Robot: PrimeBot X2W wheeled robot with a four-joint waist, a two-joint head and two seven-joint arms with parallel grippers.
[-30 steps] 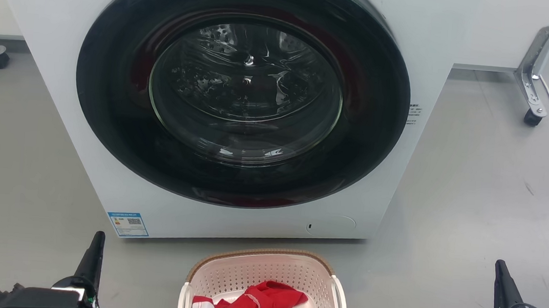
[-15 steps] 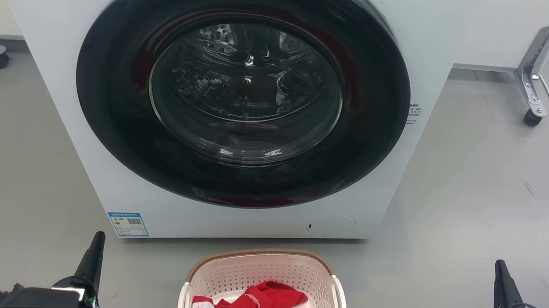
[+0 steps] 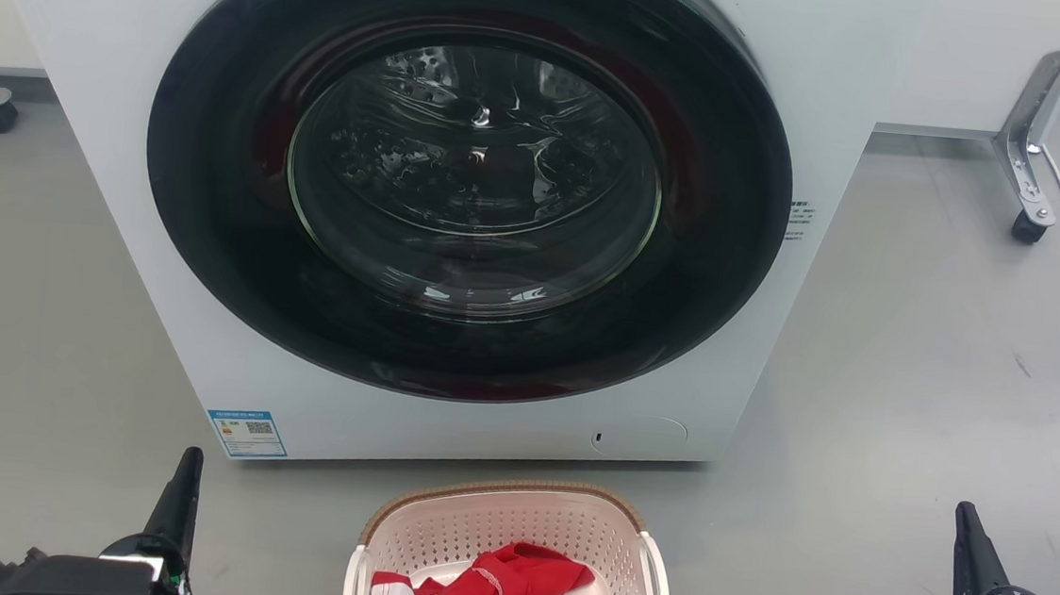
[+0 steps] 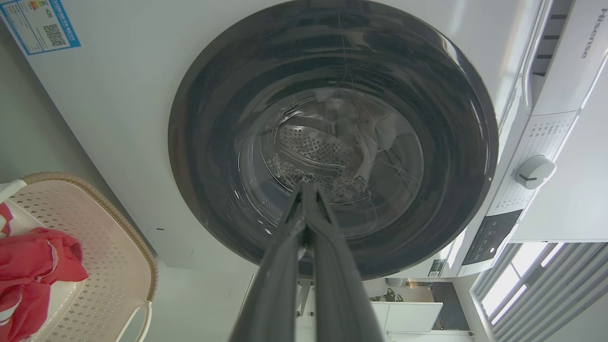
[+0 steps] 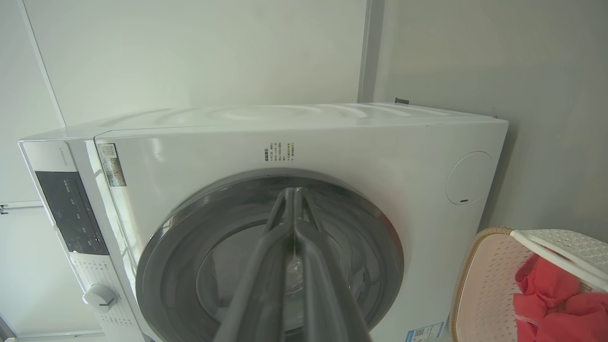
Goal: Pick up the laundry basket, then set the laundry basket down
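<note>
Nothing has moved in the last second: basket, arms and machine all stand as they did. The laundry basket (image 3: 512,523) sits on the grey floor (image 3: 912,365), just in front of the white washing machine (image 3: 444,433), whose round glass door is shut. In the basket lies a crumpled red garment (image 3: 507,584) on top of some white cloth. The left gripper (image 3: 188,464) and the right gripper (image 3: 966,521) hang well apart on either side of the basket, touching nothing, each with its jaws closed and empty.
</note>
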